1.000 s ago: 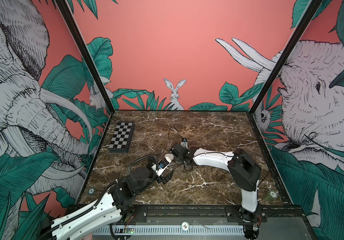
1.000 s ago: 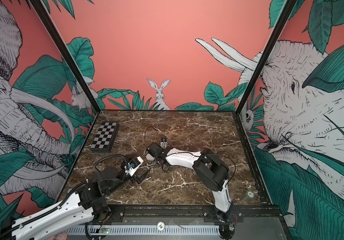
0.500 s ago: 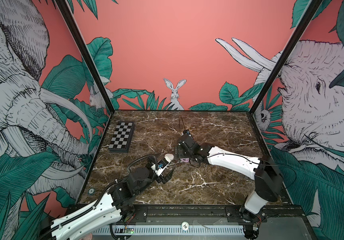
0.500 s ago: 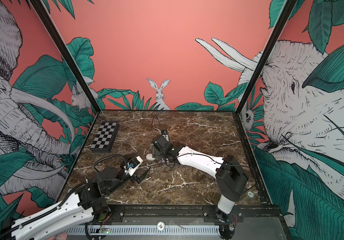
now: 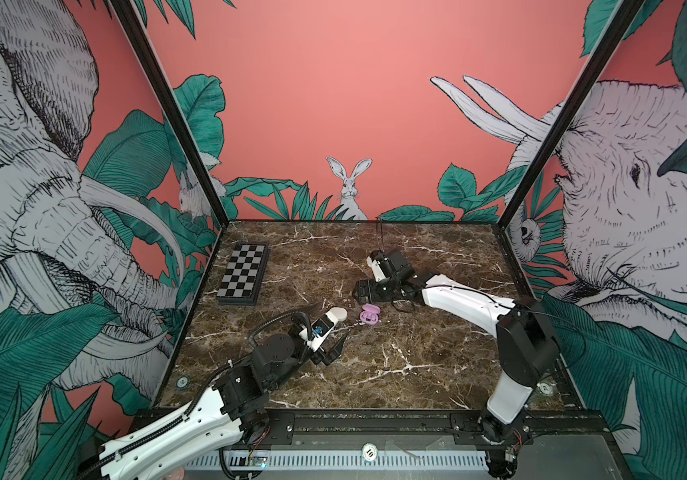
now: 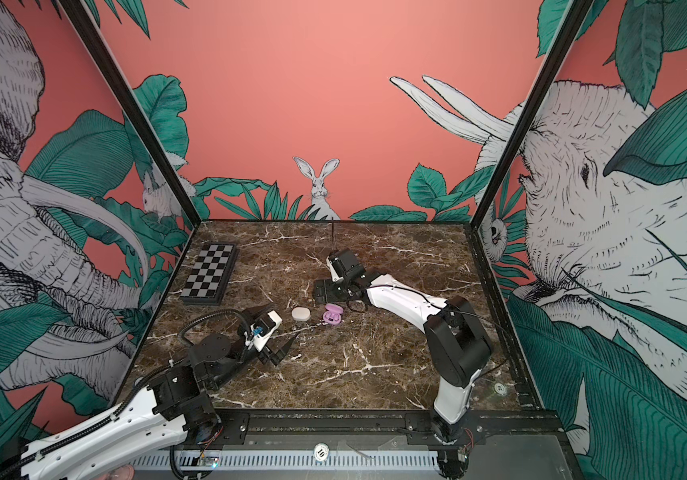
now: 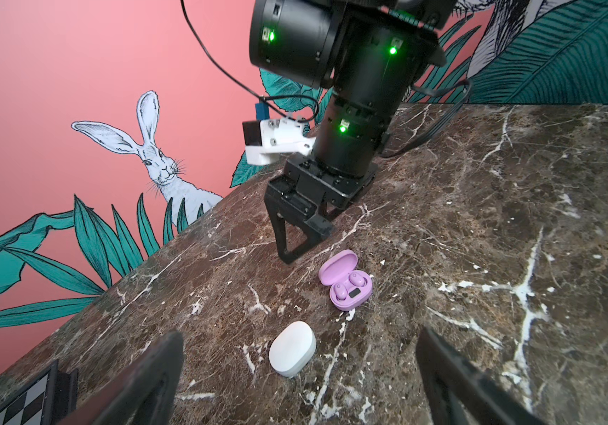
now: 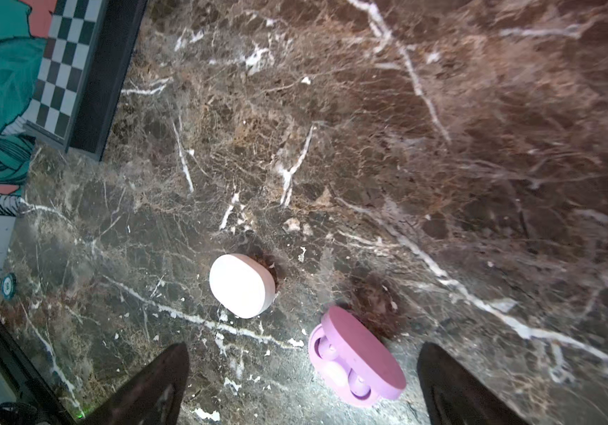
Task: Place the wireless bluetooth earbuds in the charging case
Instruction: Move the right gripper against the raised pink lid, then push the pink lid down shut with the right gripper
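Left wrist view shows the lilac case (image 7: 346, 283) lying open on the worktop (image 7: 515, 184), lid tipped back, with both lilac buds (image 7: 356, 279) seated in their wells. Beside it, apart but near, the white case (image 7: 292, 349) lies shut. No white buds are visible, and whether they sit inside cannot be told. No loose bud shows on the marble in any view, so the inserting looks done for the lilac pair and probably for the white. At most, the lilac lid is left to close.

The right pincer (image 5: 362, 292) hangs just behind the lilac case, jaws wide and empty, touching nothing. The left pincer (image 6: 281, 325) is on the near side of the white case, jaws also wide, holding nothing.

A chessboard (image 5: 242, 274) lies by the left wall, well apart from both cases. Nothing blocks either case. The only crowding is the cases' closeness, so a reach for the lilac lid could nudge the white one.
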Robot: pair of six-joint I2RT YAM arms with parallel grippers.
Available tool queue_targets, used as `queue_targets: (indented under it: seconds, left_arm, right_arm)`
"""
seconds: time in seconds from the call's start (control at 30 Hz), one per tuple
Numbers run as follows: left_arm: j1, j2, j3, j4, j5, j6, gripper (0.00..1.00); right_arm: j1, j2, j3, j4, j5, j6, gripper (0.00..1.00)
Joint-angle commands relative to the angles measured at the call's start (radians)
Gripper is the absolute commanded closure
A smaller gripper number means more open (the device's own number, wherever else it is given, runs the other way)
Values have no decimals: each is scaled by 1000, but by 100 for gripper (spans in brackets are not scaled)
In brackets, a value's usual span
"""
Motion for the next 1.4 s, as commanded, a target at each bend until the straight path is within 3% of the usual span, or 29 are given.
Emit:
queue_targets:
  seconds: [0.0, 0.37, 1.37]
  left_arm:
    - [-3, -5, -12, 17, -1, 13, 1]
    - [-3, -4, -12, 17, 3, 16, 1]
    - [-3, 5, -10, 17, 6, 17, 1]
  right_arm:
    - [0, 35, 42, -26, -51, -47, 4]
    - [-5, 93, 53, -12, -138, -64, 2]
    - [-4, 81, -38, 67, -212, -4, 2]
